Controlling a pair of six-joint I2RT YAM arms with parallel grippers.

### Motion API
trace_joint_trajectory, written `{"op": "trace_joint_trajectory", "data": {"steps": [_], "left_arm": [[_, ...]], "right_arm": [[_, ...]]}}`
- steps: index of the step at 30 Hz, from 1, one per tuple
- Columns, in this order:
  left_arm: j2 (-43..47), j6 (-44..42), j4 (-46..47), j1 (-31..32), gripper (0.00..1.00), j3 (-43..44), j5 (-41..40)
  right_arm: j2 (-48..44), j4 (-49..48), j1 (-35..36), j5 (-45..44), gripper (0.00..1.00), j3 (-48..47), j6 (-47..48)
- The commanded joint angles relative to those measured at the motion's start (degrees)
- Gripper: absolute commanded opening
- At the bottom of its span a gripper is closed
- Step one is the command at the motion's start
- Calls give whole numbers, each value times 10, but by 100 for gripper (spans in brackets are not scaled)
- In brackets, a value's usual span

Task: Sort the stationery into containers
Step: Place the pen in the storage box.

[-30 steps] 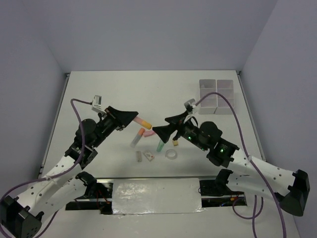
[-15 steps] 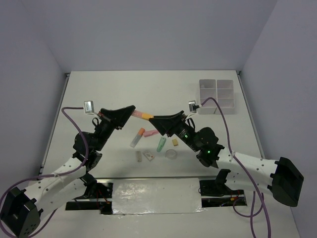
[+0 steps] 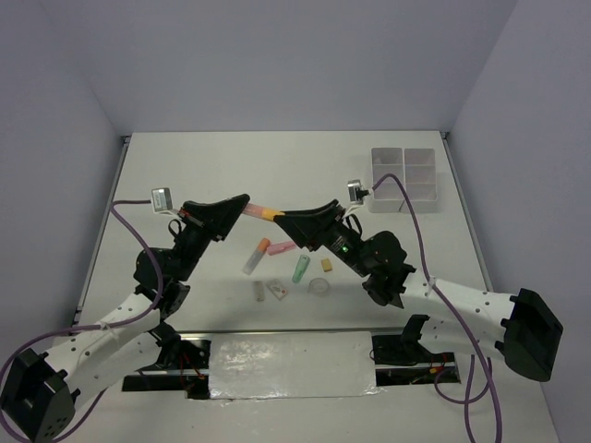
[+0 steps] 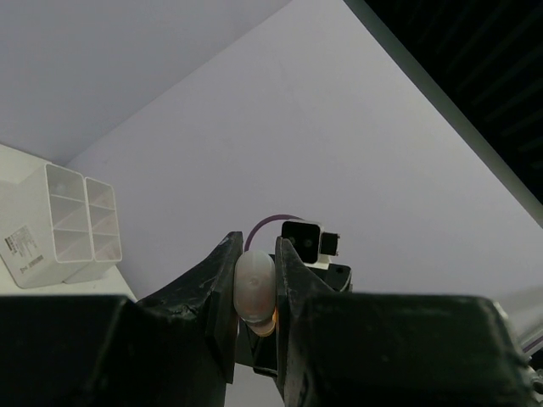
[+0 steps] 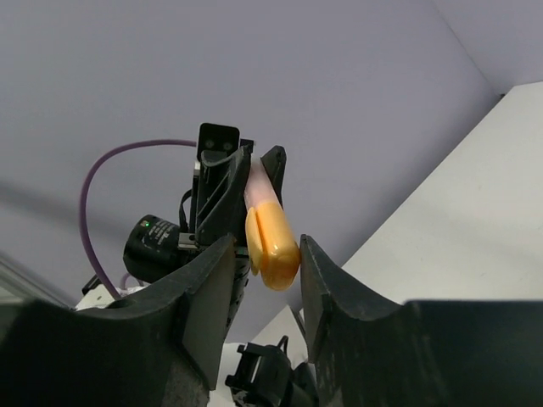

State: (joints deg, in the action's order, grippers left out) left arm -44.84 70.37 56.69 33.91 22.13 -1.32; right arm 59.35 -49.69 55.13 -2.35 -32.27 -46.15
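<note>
Up above the middle of the table, the pink-and-yellow marker (image 3: pixel 262 211) hung nearly level between the two arms. It was a smooth, glossy plastic stick with a pale pink barrel and a rounded yellow cap. The left pincer (image 3: pixel 245 203), black and wedge-shaped, was clamped on the pink end. In its own wrist view the barrel's blunt tip sat pinched between two matte black fingers (image 4: pixel 216 280). The right pincer (image 3: pixel 280 220) came at it from the other side, its fingers (image 5: pixel 208 288) flanking the yellow cap very closely. Whether they actually pressed on the cap could not be told.

Down on the table lay the rest of the stationery, close together. There was a translucent orange-capped marker (image 3: pixel 257 257), a short pink marker (image 3: pixel 281 247) and a slim green packet (image 3: pixel 301 269). Near them lay a small yellow eraser (image 3: pixel 326 265), a clear tape ring (image 3: pixel 319 287) and two little white erasers (image 3: pixel 258 292) (image 3: pixel 278 290). The joined white translucent trays (image 3: pixel 374 166) stood well apart at the far right. They were thin-walled and boxy, split into small rectangular compartments.

The table (image 3: pixel 277 161) itself was flat, white and matte. Plain lilac-grey walls (image 3: pixel 277 65) closed it in on three sides. A crinkled silvery sheet (image 3: pixel 291 365) lay along the near edge between the arm bases, and purple cables (image 3: pixel 443 240) looped off both wrists.
</note>
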Motion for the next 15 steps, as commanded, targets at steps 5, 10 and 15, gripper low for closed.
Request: {"op": "trace_joint_trajectory", "data": {"steps": [5,10,15], "left_arm": [[-9,-4,18,3,0,29,9],[-12,-3,8,3,0,34,9],[-12,-22,-16,3,47,46,26]], "right_arm": [[15,-44,-8,68,36,-39,0],[22,-49,-17,89,8,-45,-1],[15,-30,-20,100,0,-52,22]]}}
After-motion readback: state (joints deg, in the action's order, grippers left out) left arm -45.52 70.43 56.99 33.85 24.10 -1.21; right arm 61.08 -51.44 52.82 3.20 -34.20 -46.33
